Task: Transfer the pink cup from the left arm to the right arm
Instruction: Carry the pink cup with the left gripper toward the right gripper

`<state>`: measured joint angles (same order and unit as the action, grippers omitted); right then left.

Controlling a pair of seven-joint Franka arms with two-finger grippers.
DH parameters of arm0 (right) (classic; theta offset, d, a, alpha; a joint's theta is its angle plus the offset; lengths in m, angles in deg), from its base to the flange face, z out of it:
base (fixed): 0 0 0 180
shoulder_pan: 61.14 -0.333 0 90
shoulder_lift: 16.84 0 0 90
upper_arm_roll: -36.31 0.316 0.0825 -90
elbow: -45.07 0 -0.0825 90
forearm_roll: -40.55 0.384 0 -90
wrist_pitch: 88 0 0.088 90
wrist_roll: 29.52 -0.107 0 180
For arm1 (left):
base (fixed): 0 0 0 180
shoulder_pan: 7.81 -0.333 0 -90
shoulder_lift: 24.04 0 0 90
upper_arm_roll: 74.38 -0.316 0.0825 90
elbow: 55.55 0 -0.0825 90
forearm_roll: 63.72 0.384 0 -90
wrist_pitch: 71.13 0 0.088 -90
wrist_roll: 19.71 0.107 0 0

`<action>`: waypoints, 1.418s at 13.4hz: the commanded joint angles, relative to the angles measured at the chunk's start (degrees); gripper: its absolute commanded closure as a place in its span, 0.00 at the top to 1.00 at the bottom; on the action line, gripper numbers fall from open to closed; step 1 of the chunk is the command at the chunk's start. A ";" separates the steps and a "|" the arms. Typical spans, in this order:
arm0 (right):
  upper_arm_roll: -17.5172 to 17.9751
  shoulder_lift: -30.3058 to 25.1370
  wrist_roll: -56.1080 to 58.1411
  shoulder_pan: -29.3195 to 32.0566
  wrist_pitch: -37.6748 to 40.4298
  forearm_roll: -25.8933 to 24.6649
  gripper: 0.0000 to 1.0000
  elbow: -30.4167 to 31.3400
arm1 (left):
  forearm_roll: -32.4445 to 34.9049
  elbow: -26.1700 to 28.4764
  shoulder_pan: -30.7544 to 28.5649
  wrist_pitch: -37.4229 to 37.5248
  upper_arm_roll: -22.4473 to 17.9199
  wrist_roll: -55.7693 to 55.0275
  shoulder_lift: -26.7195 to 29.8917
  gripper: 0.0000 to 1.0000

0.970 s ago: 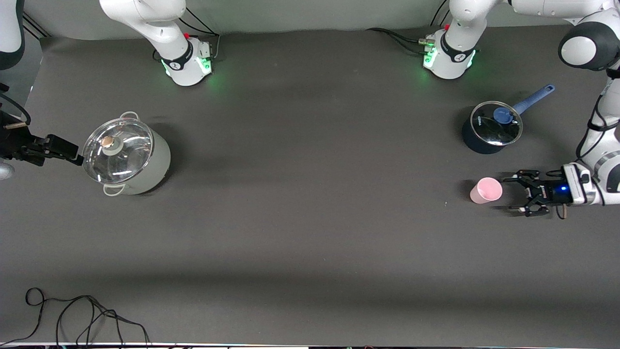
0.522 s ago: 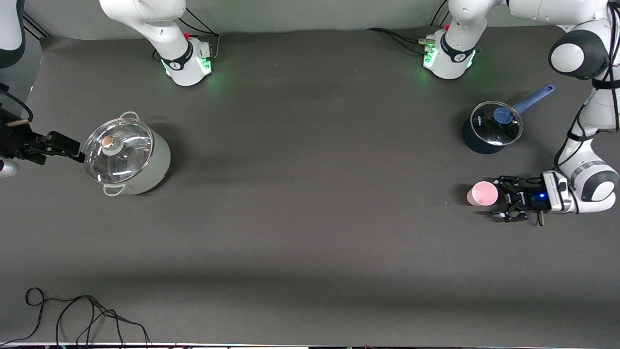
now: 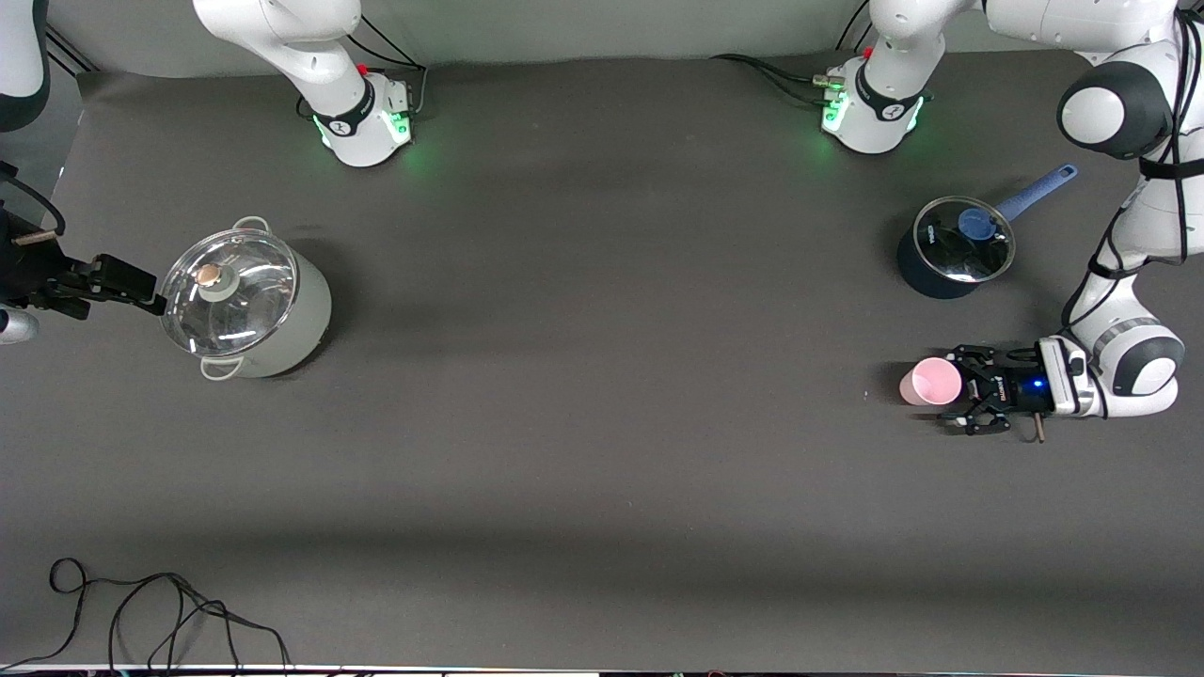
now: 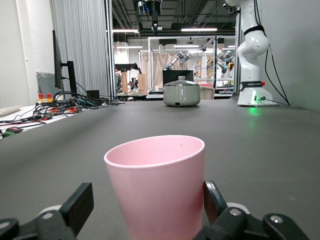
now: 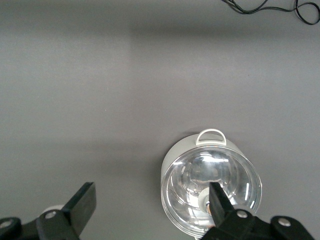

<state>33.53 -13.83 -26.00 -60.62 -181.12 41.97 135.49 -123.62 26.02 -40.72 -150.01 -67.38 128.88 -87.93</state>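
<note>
Now at pre-grasp: left gripper [image 3: 961, 401] low on surface, fingers [image 4: 214, 199] apart either side of upright pink cup [image 3: 930, 382], near blue saucepan [image 3: 955, 248]. Right gripper [image 3: 141, 291] waiting, fingers spread, by lidded pot [image 3: 245, 301]. Risk: uneven closing could tip or shove light cup away.

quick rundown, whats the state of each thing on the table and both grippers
pink cup: upright on the table, between the left gripper's open fingers, not gripped
left gripper: open, low, around the cup
right gripper: open, beside the grey pot
grey pot: glass lid on
blue saucepan: lid on
</note>
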 commanded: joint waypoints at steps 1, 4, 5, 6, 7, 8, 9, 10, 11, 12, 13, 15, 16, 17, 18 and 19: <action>0.05 -0.28 1.23 0.09 1.28 -0.45 1.00 -0.86 | -2.14 1.40 1.89 -0.49 -0.49 1.53 0.34 0.98; 0.05 -0.28 1.23 0.09 1.28 -0.45 1.00 -0.86 | -2.68 1.83 2.16 -1.27 -0.49 1.88 0.34 0.97; 0.05 -0.28 1.23 0.09 1.28 -0.54 1.00 -0.86 | -2.85 2.01 2.33 -1.36 -0.49 1.88 0.34 0.91; 0.05 -0.28 1.23 0.09 1.28 -0.45 1.00 -0.86 | -3.03 2.01 2.68 -1.37 -0.49 1.88 0.34 0.85; 0.05 -0.28 1.14 0.09 1.28 -0.45 1.00 -0.86 | -3.12 2.01 3.12 -1.37 -0.40 2.14 0.34 0.67; 0.05 -0.28 1.23 0.09 1.28 -0.45 1.00 -0.86 | -3.38 2.01 3.56 -1.37 -0.40 2.23 0.34 0.10; -0.04 -0.28 1.23 0.09 1.28 -0.45 1.00 -0.86 | -4.16 1.93 4.26 -1.37 -0.40 2.23 0.34 0.00; 0.05 -0.28 1.23 0.09 1.28 -0.54 1.00 -0.86 | -4.34 1.92 4.87 -1.37 -0.40 2.23 0.34 0.00; -0.04 -0.28 1.23 0.09 1.28 -0.45 1.00 -0.86 | -4.26 1.84 5.40 -1.37 -0.32 2.23 0.52 0.00; -0.04 -0.28 1.23 0.09 1.28 -0.54 1.00 -0.77 | -4.26 1.23 6.45 -1.37 0.03 2.23 0.78 0.00; -0.04 -0.28 1.23 0.09 1.28 -0.45 1.00 -0.77 | -4.00 0.35 8.03 -1.45 0.12 2.23 0.96 0.00; -0.04 -0.28 1.23 0.09 1.28 -0.45 1.00 -0.77 | -4.34 -0.53 11.46 -1.71 1.61 2.41 1.40 0.00; -0.04 -0.19 1.23 0.09 1.28 -0.45 1.00 -0.77 | -5.30 -0.62 12.69 -2.67 3.27 2.41 1.49 0.00; -0.12 -0.19 1.23 0.09 1.28 -0.54 1.00 -0.77 | -6.01 -0.71 13.57 -5.38 4.85 2.41 1.75 0.00; -0.12 -0.19 1.23 0.18 1.28 -0.54 1.00 -0.77 | -6.02 -0.71 14.45 -9.41 6.87 2.41 2.01 0.00; -0.12 -0.19 1.23 0.18 1.28 -0.45 1.00 -0.77 | -6.36 -0.62 14.98 -12.67 10.11 2.32 1.93 0.00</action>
<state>33.49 -13.83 -25.96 -60.58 -181.05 41.97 135.49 -128.90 24.78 -27.16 -158.10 -60.49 130.28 -87.16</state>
